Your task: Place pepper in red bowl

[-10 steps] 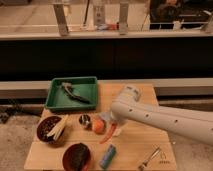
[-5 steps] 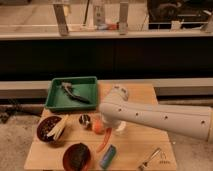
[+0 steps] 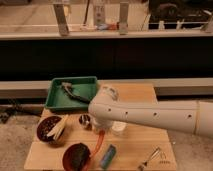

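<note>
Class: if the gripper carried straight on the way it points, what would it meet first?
Probably the bare table to the right of the red bowl: the gripper, shut on the pepper, points down above it; depth is unclear.

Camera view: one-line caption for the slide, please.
The gripper, shut on the pepper, hangs beside the red bowl's rim.

Matt wood, shiny plastic, smooth white casing

The table (image 3: 145, 147) is pale, matt wood with a smooth top, and the green tray (image 3: 54, 102) on it looks like moulded plastic with a soft sheen. Below the tray, the red bowl (image 3: 66, 152) has a glossy rim, and the pepper (image 3: 98, 143) has a smooth, waxy skin. The gripper (image 3: 101, 131), below the tray's right corner and under the smooth, matt white arm (image 3: 150, 116), is clamped on the pepper's top.
</note>
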Controlling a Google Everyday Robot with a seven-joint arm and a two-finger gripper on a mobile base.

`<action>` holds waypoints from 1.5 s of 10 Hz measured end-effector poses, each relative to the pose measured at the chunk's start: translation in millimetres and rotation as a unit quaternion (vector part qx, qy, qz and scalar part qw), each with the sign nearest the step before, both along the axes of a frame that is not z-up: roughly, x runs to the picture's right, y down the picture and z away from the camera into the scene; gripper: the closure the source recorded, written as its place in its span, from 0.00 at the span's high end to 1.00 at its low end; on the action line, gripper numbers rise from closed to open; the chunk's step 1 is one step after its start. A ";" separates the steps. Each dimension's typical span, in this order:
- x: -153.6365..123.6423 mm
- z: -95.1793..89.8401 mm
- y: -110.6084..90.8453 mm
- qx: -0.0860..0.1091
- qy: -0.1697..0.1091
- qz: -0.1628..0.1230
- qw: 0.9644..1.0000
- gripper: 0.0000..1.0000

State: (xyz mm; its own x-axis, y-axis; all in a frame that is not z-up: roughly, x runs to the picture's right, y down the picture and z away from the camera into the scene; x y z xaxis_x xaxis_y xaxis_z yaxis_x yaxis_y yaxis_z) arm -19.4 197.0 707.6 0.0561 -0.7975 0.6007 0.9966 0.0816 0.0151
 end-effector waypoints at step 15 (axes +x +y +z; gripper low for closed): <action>-53.0 -17.8 45.0 -0.010 0.009 -0.060 0.998 0.00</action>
State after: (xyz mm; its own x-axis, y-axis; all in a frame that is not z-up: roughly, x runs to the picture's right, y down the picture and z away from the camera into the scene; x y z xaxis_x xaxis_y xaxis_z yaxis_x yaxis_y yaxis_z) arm -72.4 241.9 689.8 -0.0285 -0.7874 0.6158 0.9993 -0.0380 -0.0024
